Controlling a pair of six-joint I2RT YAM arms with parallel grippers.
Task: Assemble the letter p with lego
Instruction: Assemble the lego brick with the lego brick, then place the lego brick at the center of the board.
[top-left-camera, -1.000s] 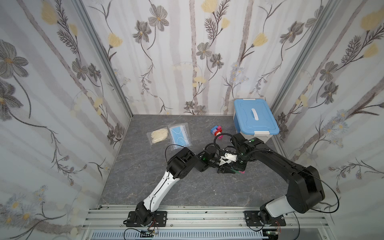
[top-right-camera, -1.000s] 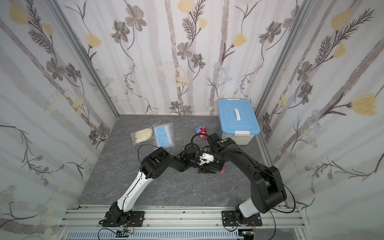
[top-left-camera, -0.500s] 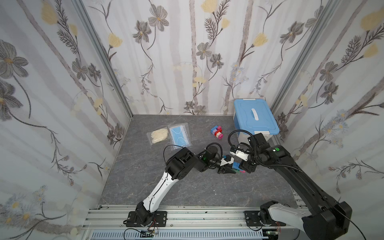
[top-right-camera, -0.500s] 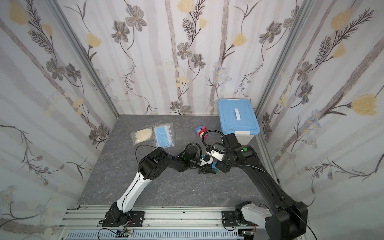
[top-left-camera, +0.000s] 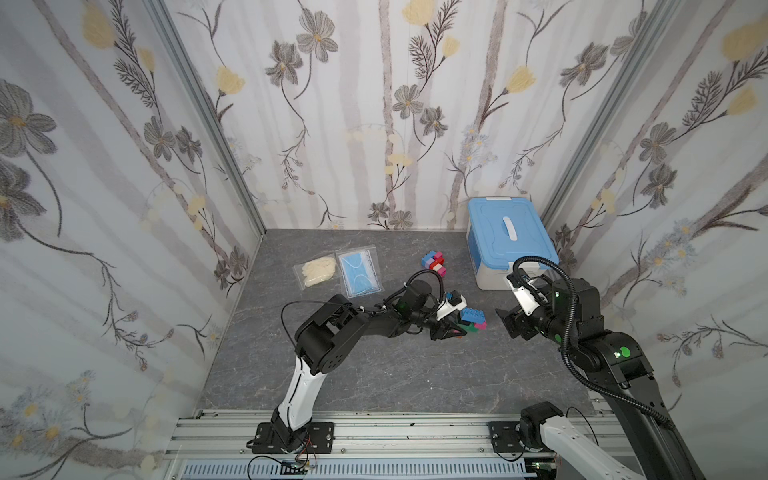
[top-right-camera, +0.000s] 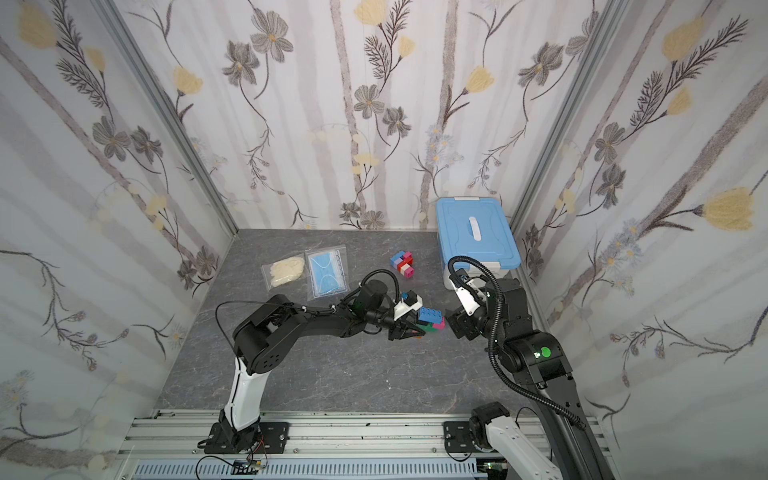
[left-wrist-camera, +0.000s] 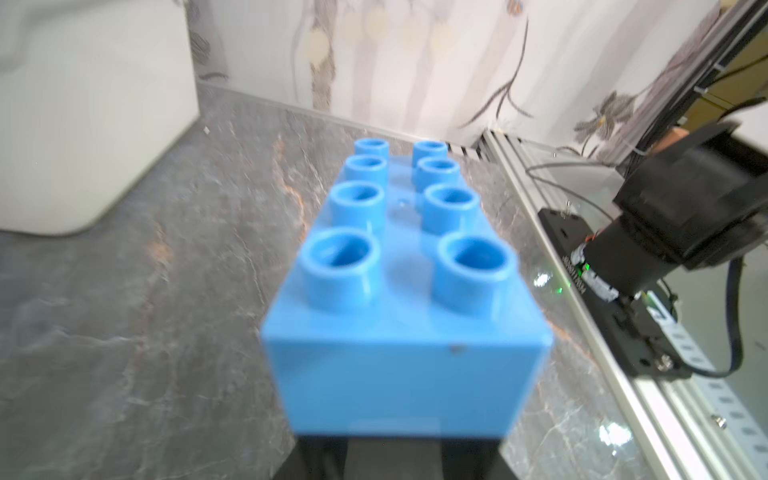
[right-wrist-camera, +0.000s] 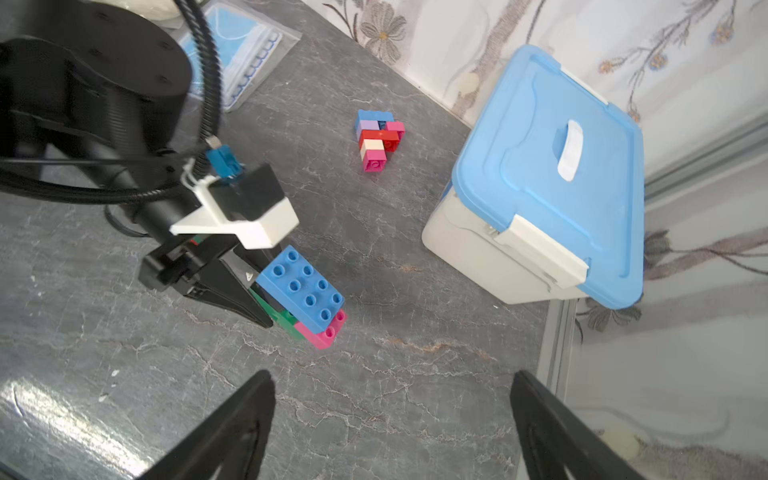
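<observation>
Looked down on a grey marbled tabletop (top-left-camera: 374, 374) boxed in by floral wallpaper. Found the left gripper (top-left-camera: 456, 329) near the middle of both top views, clamped on a brick stack (right-wrist-camera: 303, 303): a long blue brick (left-wrist-camera: 407, 365) on top, studs up, with a green brick (right-wrist-camera: 284, 318) and a pink brick (right-wrist-camera: 323, 332) under it. Saw its black fingers (right-wrist-camera: 224, 291) flanking the stack's lower layer, beneath the blue one. Could not tell whether the stack touched the table. Met that blue brick again, slightly blurred, across most of the left wrist view. Placed the right gripper (top-left-camera: 509, 326) right of the stack in the top views, near but apart from it, jaws spread wide and empty. Caught its dark fingertips (right-wrist-camera: 241, 424) at the lower edge of the right wrist view, bare stone between them. Noted a second cluster of bricks (top-left-camera: 433, 262), blue, lavender, red, cream and pink, above centre and left of the blue-lidded white box (top-left-camera: 509, 237) at upper right. Spotted two clear bags toward the table's upper left, one with a cream item (top-left-camera: 318, 270), one with a blue face mask (top-left-camera: 359, 272).
</observation>
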